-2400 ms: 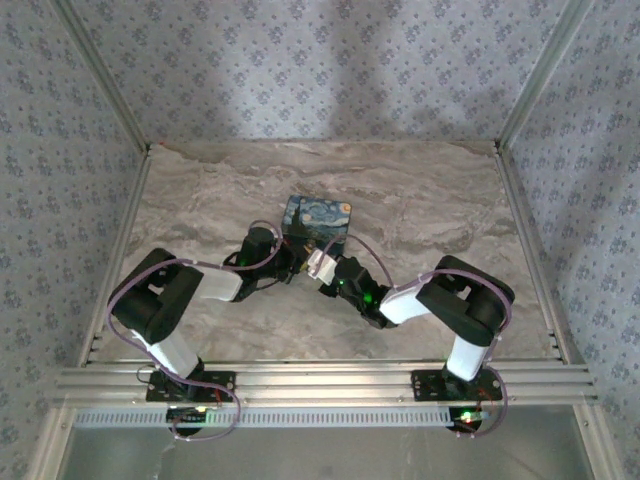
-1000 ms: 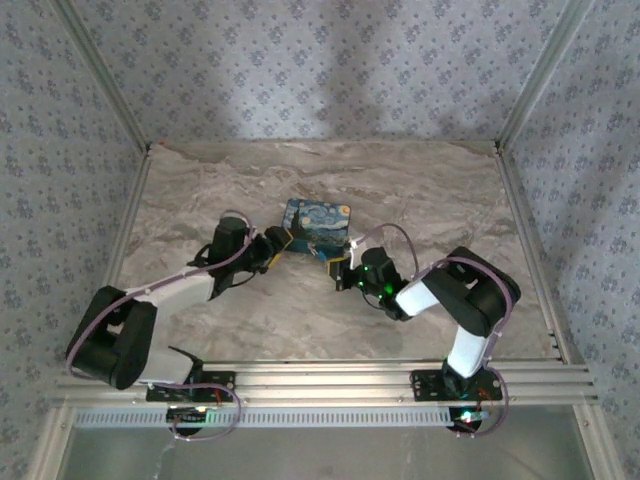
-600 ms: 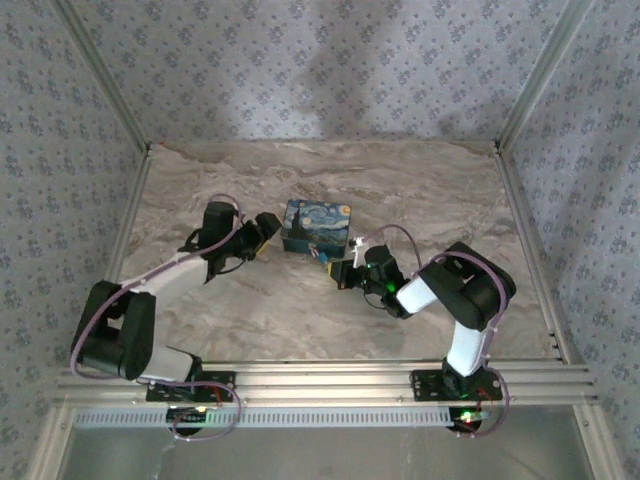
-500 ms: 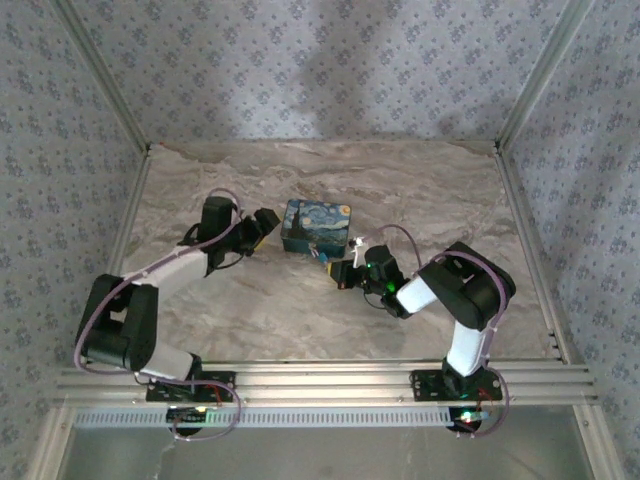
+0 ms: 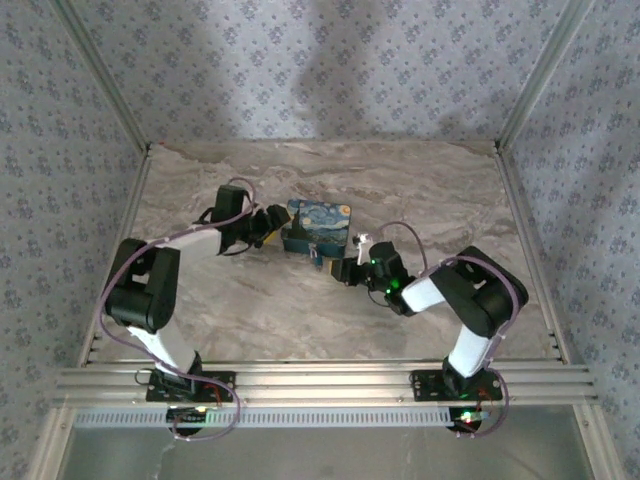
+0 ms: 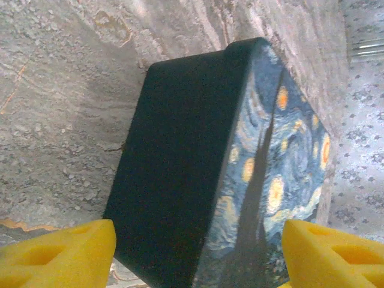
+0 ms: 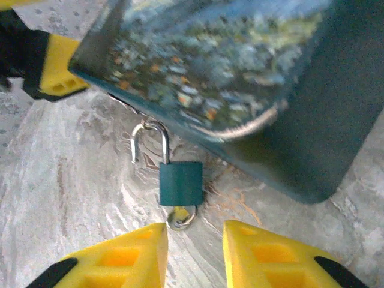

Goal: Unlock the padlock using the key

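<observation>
left gripper [image 6: 195, 255] agape, right gripper [image 7: 195, 252] parted (narrowly)

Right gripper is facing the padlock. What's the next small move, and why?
Probably ease the right gripper forward and close on the padlock. Its fingers are open, and the padlock lies on the table just beyond their gap, beside the box, with a small metal ring at its near end.

The top camera looks down from above and behind the arm bases, taking in the whole counter [image 5: 420, 190] from afar. The left wrist camera peers past its yellow fingers [image 6: 57, 255], very near the painted box's [image 6: 180, 174] dark side. The right wrist camera faces that same box from another side, equally close.
</observation>
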You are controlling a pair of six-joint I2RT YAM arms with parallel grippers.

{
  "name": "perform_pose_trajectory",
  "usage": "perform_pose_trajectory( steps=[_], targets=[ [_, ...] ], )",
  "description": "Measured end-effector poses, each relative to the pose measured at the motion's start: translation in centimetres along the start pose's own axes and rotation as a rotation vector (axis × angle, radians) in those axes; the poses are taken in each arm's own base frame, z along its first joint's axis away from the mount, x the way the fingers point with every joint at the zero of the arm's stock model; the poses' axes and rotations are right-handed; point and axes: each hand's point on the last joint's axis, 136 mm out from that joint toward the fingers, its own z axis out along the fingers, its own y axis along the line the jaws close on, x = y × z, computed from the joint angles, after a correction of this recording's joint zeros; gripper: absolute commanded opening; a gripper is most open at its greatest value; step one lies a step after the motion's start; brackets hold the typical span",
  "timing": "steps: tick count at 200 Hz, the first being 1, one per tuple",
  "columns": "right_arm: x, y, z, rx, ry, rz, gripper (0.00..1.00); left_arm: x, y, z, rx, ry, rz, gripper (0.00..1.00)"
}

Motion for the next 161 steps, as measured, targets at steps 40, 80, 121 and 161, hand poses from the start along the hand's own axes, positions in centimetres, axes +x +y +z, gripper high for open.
perform_pose_trajectory(
  steps=[40,80,121,161],
  targets=[
    [-1.0,0.6,-0.1,-0.039,-0.005,-0.023,0.38,0.8,0.0,0.6,-0.003,0.026,0.014,0.68],
    [-3.6,0.6,0.5,-0.060,-0.039,-0.048,0.43,2.3,0.4,1.0,-0.009,0.057,0.019,0.64],
    [-5.4,-0.4,1.1,-0.056,-0.049,-0.072,0.47,3.5,0.4,1.3,0.017,0.064,0.034,0.62],
    [-5.0,-0.8,0.9,-0.057,-0.034,-0.080,0.54,4.0,0.2,1.4,0.031,0.064,0.036,0.62]
  ],
)
